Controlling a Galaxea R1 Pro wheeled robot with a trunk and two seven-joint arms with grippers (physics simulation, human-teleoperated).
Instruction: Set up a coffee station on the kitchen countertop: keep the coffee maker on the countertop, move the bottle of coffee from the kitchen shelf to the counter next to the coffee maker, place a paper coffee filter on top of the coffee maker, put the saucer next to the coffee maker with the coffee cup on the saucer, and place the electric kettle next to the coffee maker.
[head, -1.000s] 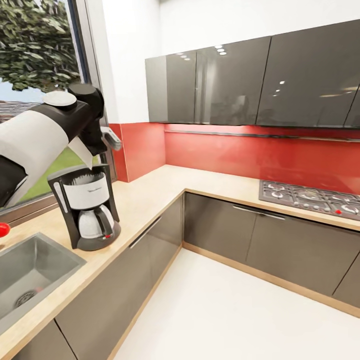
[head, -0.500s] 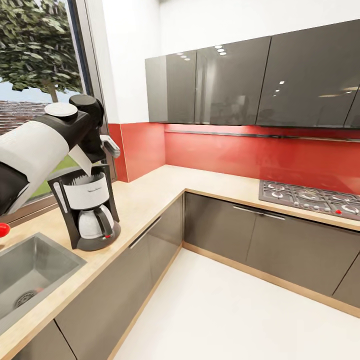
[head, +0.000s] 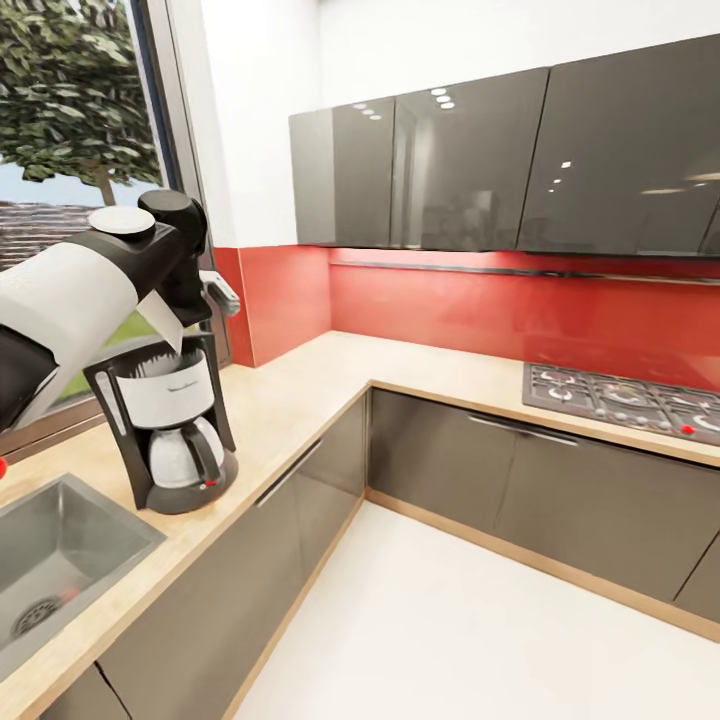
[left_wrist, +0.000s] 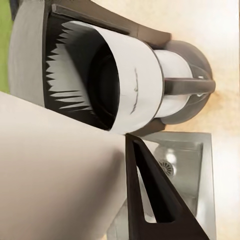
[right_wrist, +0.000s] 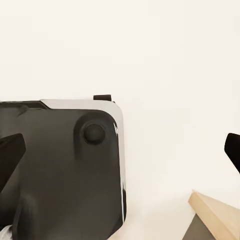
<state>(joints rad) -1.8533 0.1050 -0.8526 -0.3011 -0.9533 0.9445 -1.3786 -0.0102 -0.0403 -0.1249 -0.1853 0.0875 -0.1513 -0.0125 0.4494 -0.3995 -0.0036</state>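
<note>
Holding the paper coffee filter (head: 160, 321) pinched in my left gripper (head: 178, 322) directly above the coffee maker (head: 165, 425) on the kitchen countertop (head: 300, 390), I am risking an off-centre release, judging the cone could tip off the rim below.

Your coffee maker (head: 165, 425) stands upright on the beige countertop (head: 300, 385) beside the steel sink; your left hand (head: 190, 300) holds the white paper filter (head: 160, 322) just above its open top.
</note>
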